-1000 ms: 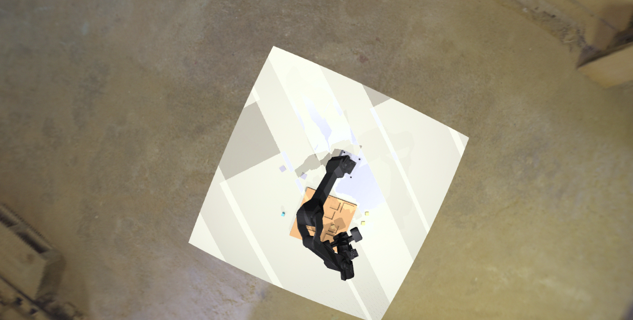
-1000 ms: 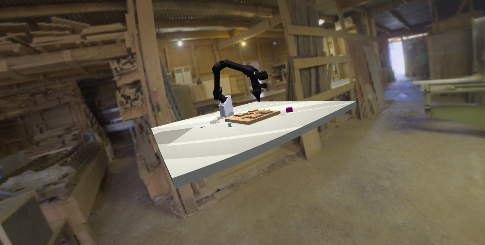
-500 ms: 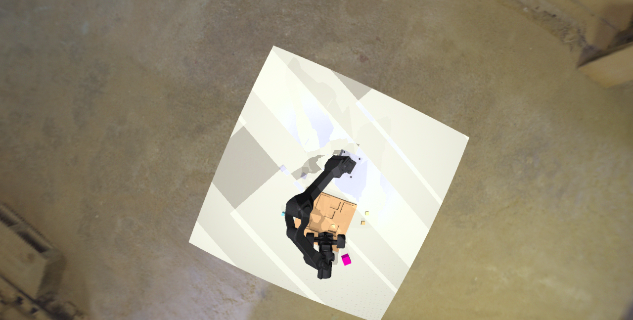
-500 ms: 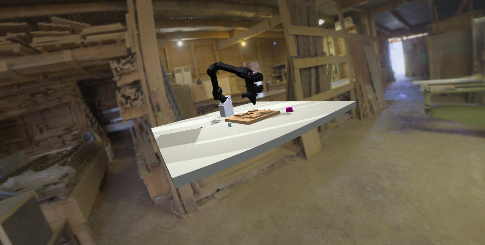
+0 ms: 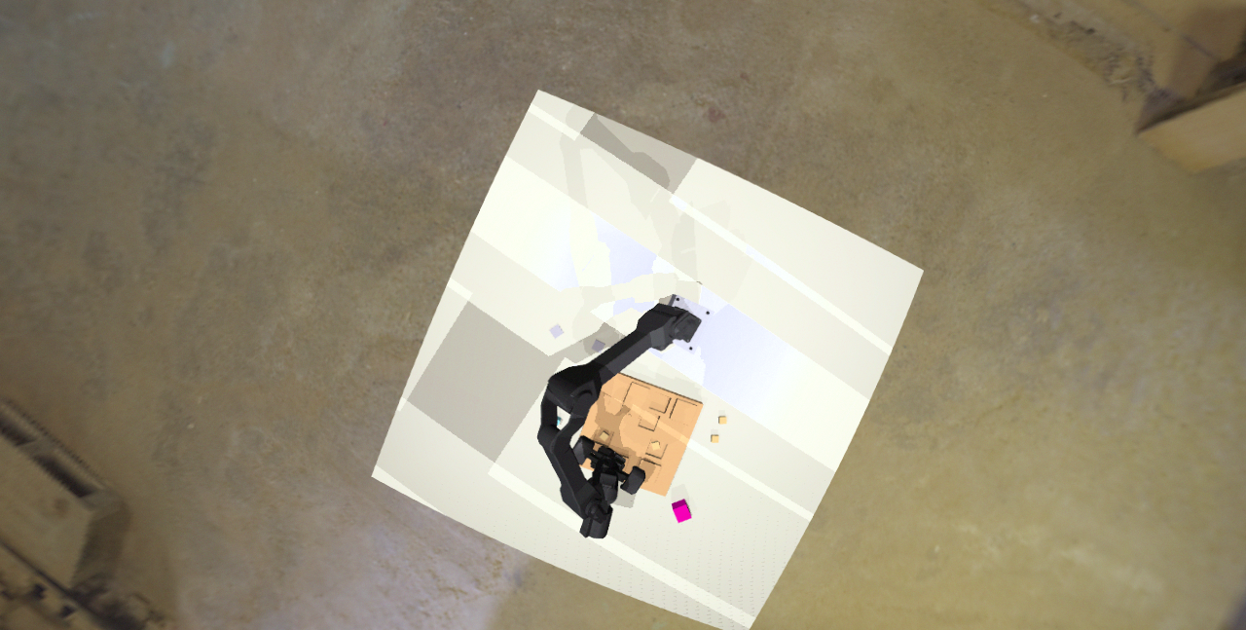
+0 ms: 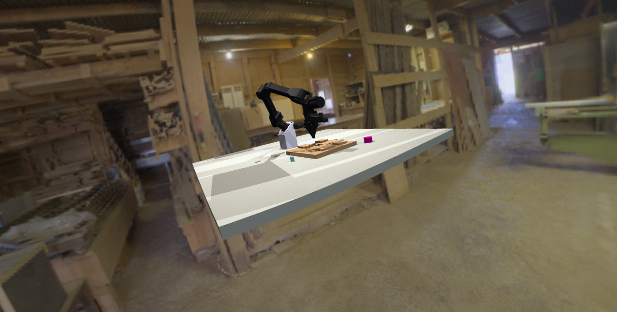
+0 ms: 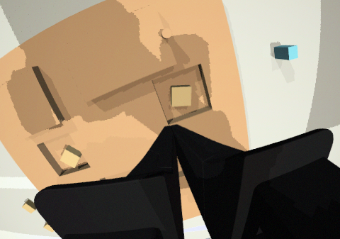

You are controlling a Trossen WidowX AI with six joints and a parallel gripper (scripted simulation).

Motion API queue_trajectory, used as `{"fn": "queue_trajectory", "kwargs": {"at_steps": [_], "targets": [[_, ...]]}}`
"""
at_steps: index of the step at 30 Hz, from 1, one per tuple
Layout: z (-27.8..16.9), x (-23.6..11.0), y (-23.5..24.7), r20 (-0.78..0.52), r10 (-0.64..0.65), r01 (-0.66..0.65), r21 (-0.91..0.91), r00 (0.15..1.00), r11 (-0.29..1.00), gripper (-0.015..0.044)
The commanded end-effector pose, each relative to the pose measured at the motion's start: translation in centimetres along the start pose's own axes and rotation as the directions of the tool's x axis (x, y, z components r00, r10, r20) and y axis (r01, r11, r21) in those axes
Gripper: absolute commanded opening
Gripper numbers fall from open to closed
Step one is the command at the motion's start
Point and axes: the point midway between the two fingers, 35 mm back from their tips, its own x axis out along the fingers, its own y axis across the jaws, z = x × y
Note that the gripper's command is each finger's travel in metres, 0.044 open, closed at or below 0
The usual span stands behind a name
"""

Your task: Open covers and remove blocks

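Claw [image 7: 176, 130] shut above board [image 7: 118, 50]

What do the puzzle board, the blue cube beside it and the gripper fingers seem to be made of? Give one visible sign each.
Puzzle board: probably wood or fibreboard, matt tan with no visible grain.
Blue cube: likely plastic or painted wood, flat even colour, sharp edges.
Gripper, shut and empty: fingers look like black moulded plastic or coated metal, smooth with a dull sheen.
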Motion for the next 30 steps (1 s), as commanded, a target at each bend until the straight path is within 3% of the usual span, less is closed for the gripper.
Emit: {"fn": "queue_trajectory", "kwargs": {"at_steps": [1, 8, 19, 30], "targets": [[0.5, 0.1, -1.9, 0.000, -0.014, 0.014, 0.111, 1.000, 0.994, 0.0000], [0.5, 0.5, -2.0, 0.000, -0.015, 0.015, 0.117, 1.000, 0.993, 0.0000], [0.3, 5.0, -2.1, 0.000, -0.017, 0.017, 0.116, 1.000, 0.993, 0.0000], [0.3, 5.7, -2.0, 0.000, -0.017, 0.017, 0.116, 1.000, 0.993, 0.0000]]}}
